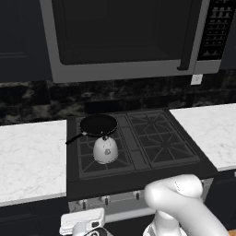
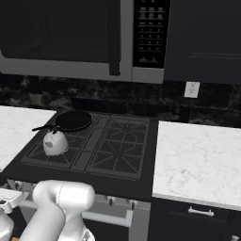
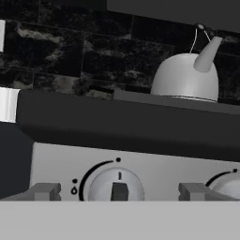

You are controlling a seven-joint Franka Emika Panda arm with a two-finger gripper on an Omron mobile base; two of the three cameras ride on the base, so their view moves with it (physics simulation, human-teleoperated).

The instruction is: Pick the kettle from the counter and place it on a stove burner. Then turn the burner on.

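Observation:
The white kettle (image 1: 105, 150) (image 2: 55, 142) stands upright on the front-left stove burner (image 1: 87, 161) (image 2: 42, 157) of the dark cooktop. Seen from the hand view, the kettle (image 3: 185, 77) rises above the stove's front edge. My gripper (image 3: 119, 191) hangs low in front of the stove's control panel and is open. Its two fingertips (image 3: 44, 191) stand either side of a round grey knob (image 3: 117, 186) without touching it. The knob's pointer points straight up. The white marble counter (image 1: 27, 156) (image 2: 202, 160) flanks the stove.
A black frying pan (image 1: 98, 124) (image 2: 73, 120) sits on the rear-left burner just behind the kettle, handle pointing left. A second knob (image 3: 229, 185) lies to the right. A microwave (image 1: 124, 37) hangs above the stove. My arm's white elbow (image 1: 175, 193) is in front of the stove.

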